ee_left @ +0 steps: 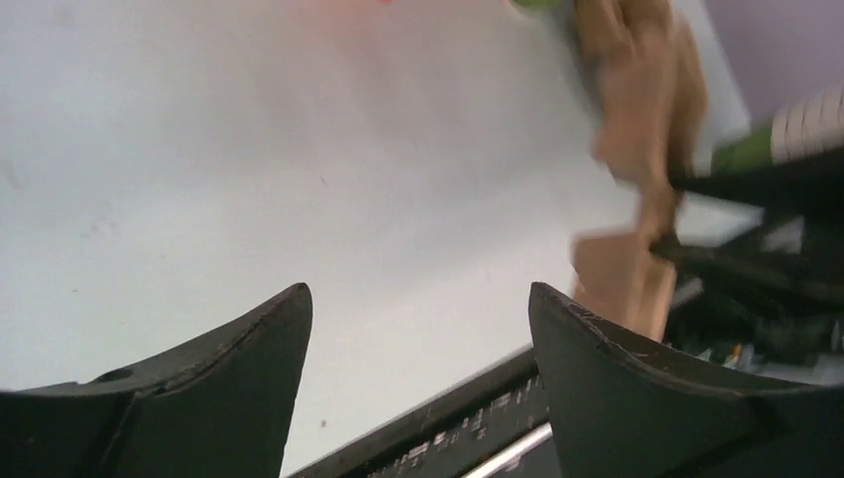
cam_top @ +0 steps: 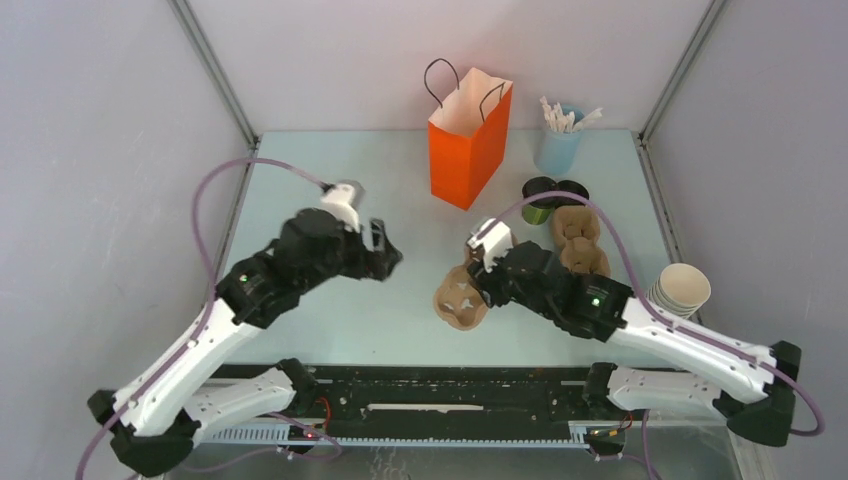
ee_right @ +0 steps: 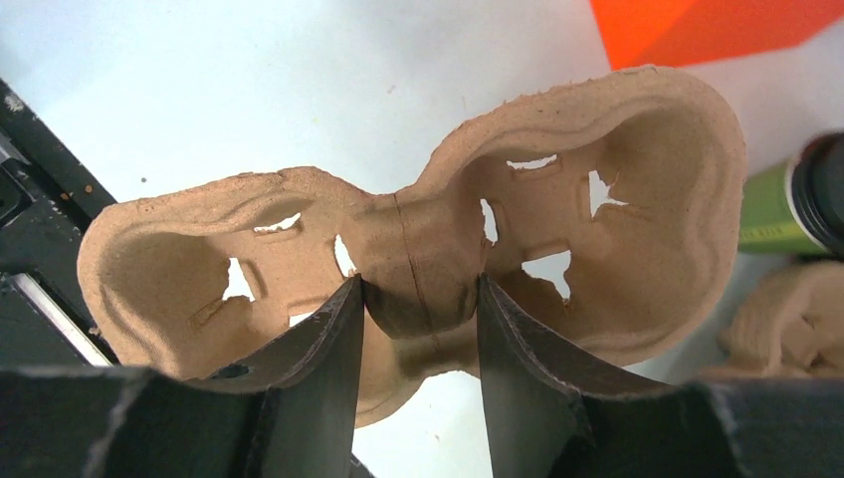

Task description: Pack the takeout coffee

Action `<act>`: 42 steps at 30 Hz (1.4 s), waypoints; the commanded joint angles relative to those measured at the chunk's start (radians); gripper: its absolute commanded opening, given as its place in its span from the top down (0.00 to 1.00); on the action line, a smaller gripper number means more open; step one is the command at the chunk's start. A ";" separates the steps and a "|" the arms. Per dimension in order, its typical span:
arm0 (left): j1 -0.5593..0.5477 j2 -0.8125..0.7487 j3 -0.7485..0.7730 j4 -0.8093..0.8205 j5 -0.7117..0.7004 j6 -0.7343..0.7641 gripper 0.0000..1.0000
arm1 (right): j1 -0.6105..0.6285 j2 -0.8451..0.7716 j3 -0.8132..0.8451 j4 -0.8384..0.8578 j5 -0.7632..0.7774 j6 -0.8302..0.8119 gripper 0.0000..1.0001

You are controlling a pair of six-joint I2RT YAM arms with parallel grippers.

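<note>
The takeout coffee (cam_top: 538, 205), a small olive-green cup with a black lid, sits on the far right part of the pale counter (cam_top: 400, 330). It is just beside the orange bag (cam_top: 470, 135), on the bag's right and a little nearer the arms.

The right end effector (ee_right: 418, 289) is the closer one. From it, the coffee lies farther away and to the right, near but not touching. A second carrier (cam_top: 580, 240) lies just on the near side of the cup. In the right wrist view the cup's long axis runs sideways across the picture, lid to the right. In the overhead view it looks upright, so I cannot tell for certain whether it is standing or tipped.

The right end effector's two fingers appear to pinch the narrow middle ridge of a two-cup pulp cup carrier (ee_right: 418, 219), which is held tilted above the counter.

The left end effector (ee_left: 418, 299) is spread wide with nothing between its fingers. It hovers over bare counter, well apart from the coffee on the left side.

Judging by this, the right arm is better placed to reach the cup.
</note>
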 commanded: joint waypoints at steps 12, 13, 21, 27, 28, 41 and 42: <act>0.327 0.788 0.857 0.334 -0.006 0.097 0.00 | -0.062 -0.428 -0.118 -0.144 0.097 0.179 0.55; 0.340 0.838 0.949 0.314 -0.009 0.101 0.00 | -0.063 -0.436 -0.118 -0.146 0.095 0.188 0.55; 0.416 1.199 1.286 0.439 -0.016 0.064 0.00 | -0.064 -0.481 -0.118 -0.181 0.070 0.198 0.55; 0.452 1.318 1.292 0.622 0.085 -0.064 0.11 | -0.064 -0.500 -0.118 -0.162 0.060 0.185 0.56; 0.459 1.339 1.304 0.648 0.118 -0.091 0.15 | -0.064 -0.500 -0.119 -0.163 0.062 0.185 0.56; 0.485 1.405 1.349 0.803 0.292 -0.190 0.95 | -0.062 -0.482 -0.094 -0.179 0.083 0.177 0.59; 0.491 1.382 1.337 0.798 0.324 -0.184 0.99 | -0.062 -0.479 -0.090 -0.184 0.083 0.175 0.58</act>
